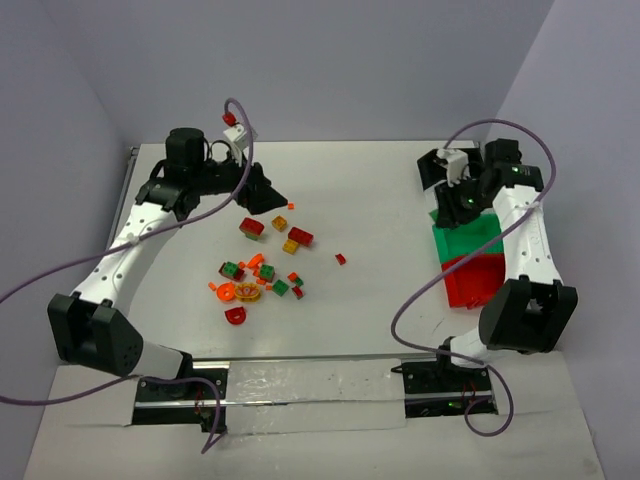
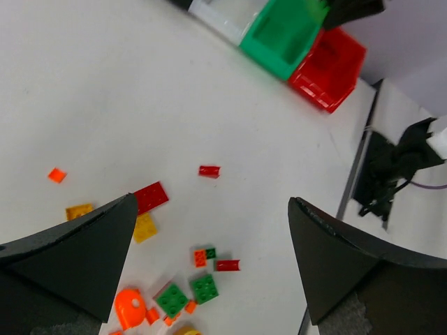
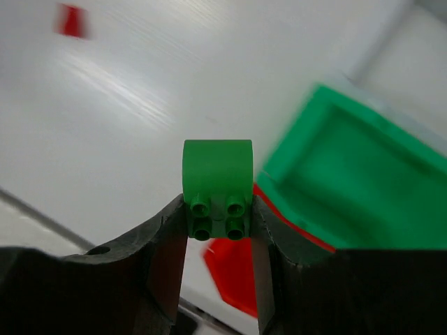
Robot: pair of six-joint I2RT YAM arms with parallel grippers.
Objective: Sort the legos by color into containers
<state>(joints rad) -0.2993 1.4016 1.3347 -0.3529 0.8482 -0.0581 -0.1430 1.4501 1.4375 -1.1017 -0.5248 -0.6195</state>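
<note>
My right jaws clamp the green brick [image 3: 216, 188] by its flat sides, which I judge light and slippery; left jaws stand apart.

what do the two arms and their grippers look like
The left arm and right arm each have white links between bulky black joints. A purple cable loops loosely along each one. The left gripper and right gripper both have two matte black, wedge-shaped fingers.
</note>
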